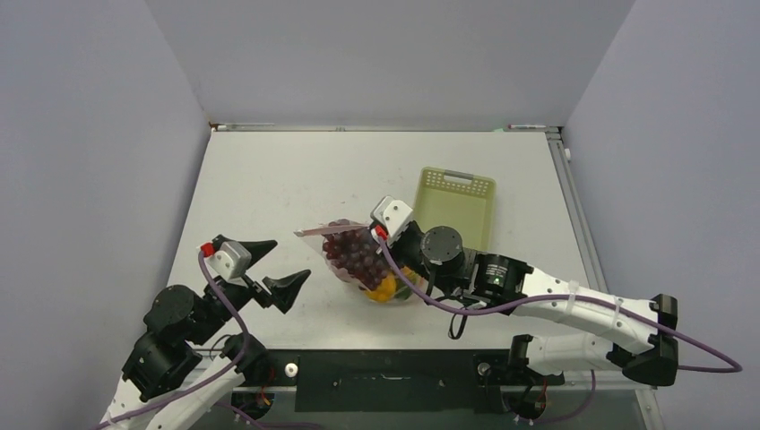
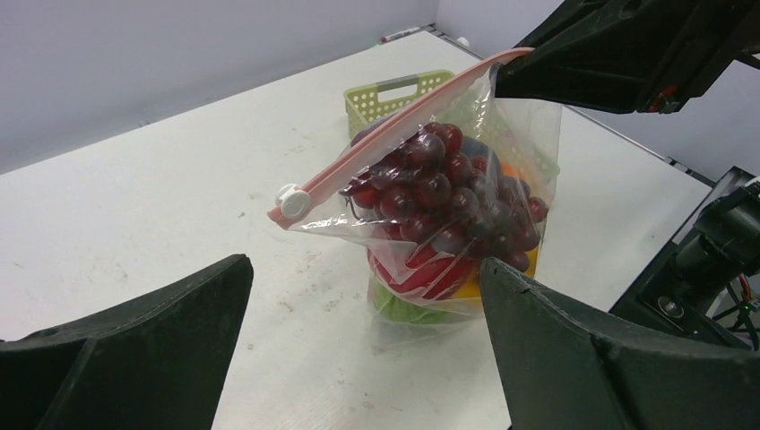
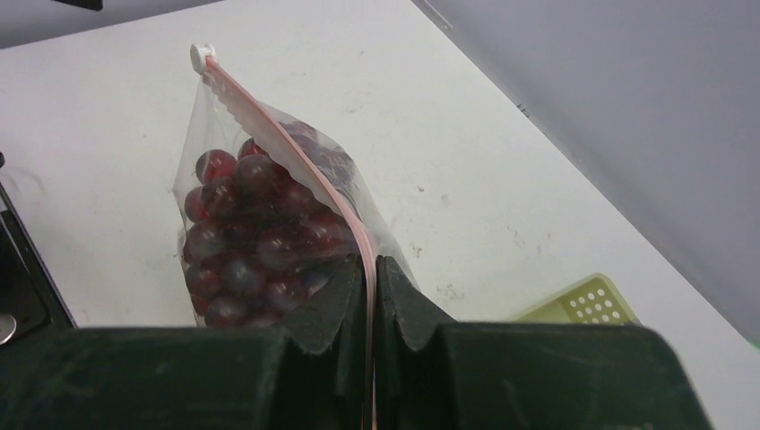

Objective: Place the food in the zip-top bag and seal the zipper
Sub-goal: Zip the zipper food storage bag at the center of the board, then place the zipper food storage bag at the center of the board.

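My right fingers (image 3: 394, 300) are pressed together on the zipper (image 3: 296, 152). They clamp the pink strip at one corner of the zip-top bag (image 3: 215, 224), bottom centre of the right wrist view. My left fingers (image 2: 574, 349) stand wide apart and hold nothing, and the bag sits beyond them in mid-frame.

The white slider (image 2: 291, 204) is at the free end of the strip. From that I judge the seal has been run across, and what remains is checking it and setting the bag down. I'd lower the right arm until the bag's weight rests fully on the worktop (image 1: 287, 170) before unclamping, or the grapes (image 2: 430, 193) piled on top could tip it.

The right wrist view shows the strip as one unbroken line up to the slider at upper left, but only grapes inside. The left wrist view adds the red, yellow and green food (image 2: 403, 313) beneath them. The top view alone shows the whole mesh basket (image 1: 455, 206) just behind the bag.
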{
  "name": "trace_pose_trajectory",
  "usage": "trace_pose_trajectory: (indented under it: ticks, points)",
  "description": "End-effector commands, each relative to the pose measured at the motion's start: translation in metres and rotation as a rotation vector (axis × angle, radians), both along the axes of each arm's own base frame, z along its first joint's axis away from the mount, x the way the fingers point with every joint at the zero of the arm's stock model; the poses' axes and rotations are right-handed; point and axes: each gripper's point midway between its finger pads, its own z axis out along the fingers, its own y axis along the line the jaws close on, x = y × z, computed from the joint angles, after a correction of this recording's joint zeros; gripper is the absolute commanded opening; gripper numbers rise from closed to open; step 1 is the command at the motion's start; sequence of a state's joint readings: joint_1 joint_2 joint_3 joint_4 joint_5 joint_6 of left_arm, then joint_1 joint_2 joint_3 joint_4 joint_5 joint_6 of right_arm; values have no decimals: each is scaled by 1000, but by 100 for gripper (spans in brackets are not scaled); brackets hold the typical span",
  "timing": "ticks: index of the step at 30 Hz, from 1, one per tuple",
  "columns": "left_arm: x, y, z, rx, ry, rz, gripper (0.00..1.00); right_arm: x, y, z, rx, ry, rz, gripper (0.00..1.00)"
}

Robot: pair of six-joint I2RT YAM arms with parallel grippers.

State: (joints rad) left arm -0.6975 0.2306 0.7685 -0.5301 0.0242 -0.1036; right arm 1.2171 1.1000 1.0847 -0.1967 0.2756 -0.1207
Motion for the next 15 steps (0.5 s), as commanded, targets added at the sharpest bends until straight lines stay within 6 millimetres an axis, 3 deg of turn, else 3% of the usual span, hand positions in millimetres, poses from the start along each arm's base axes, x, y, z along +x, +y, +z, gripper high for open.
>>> trace_pose_trajectory:
  ticks: [1,10,15]
  points:
    - [4,10,22,-88,-66,59,96,15,15,89,250,-127,-40,5]
    - [-4,1,46,-95,-85,-8,96,22,58,97,193,-181,44,5]
    - [10,-1,57,-6,-77,23,96,31,78,98,144,-211,112,5]
